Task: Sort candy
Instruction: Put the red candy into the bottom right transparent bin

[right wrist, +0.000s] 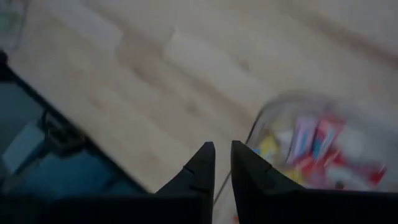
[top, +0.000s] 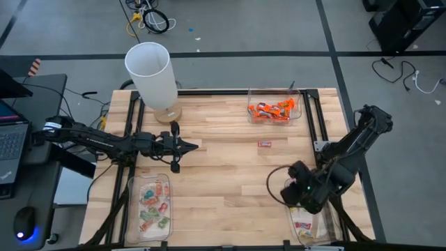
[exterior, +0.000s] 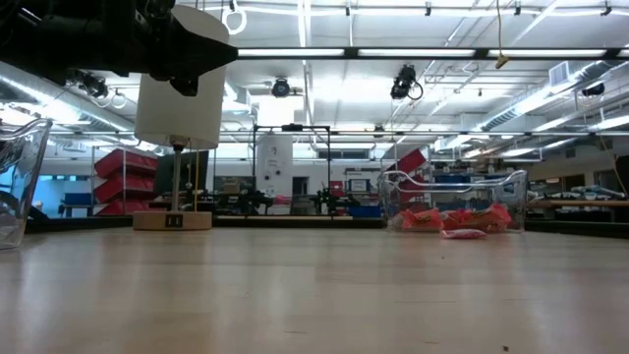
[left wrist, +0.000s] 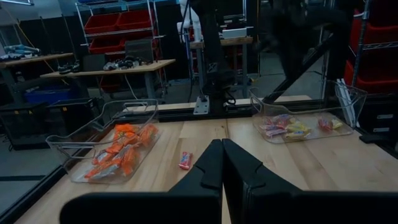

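Over the counter's point(top: 230, 174) near right corner, the right gripper point(right wrist: 222, 163) hangs above a clear tray point(top: 304, 226) of pink-and-yellow candy point(right wrist: 314, 146). Its jaws stand a narrow slit apart, with nothing seen between them and touching nothing. The left gripper point(top: 189, 146) reaches in from the left side, well above the wood, jaws pressed together and empty. Ahead of it one loose candy point(top: 265, 144) lies alone on the bare wood, just short of the far tray point(top: 274, 110) holding orange candy point(left wrist: 118, 149). A third tray point(top: 150, 206) at the near left holds green-and-pink candy point(top: 155, 202). A white lamp point(top: 151, 78) stands at the far left.
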{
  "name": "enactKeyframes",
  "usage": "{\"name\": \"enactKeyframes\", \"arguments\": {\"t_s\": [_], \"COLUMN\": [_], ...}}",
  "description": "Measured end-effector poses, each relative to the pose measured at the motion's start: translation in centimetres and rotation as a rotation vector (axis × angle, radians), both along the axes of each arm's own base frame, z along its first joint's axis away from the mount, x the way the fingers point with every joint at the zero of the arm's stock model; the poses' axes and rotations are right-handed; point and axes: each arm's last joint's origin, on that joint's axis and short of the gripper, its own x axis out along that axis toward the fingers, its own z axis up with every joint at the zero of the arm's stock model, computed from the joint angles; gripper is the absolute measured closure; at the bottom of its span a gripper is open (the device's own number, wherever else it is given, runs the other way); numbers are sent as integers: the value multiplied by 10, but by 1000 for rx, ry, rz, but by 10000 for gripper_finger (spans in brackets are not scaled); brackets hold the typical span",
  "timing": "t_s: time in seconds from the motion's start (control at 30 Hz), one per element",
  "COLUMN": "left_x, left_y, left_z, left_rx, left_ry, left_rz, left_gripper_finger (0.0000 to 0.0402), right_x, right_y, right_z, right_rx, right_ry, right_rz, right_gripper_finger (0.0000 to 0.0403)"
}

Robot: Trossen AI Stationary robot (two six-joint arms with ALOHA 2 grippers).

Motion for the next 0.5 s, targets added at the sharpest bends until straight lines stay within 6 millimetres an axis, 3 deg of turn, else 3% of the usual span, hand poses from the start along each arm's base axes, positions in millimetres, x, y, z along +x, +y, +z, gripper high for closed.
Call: {"name": "enactKeyframes", "arguments": {"t_s": [0.5], "left_x": [0], "left_y": [0], "left_z": [-1], "left_rx": [-7], "left_ry": [5], "left_rz": [0], "left_gripper_finger": [397], "right_x": [48], "right_y": [-85], "right_z": [9], "right_rx": [-241], "right_ry": [60], "right_rz": [112], "right_gripper_finger": [372]}}
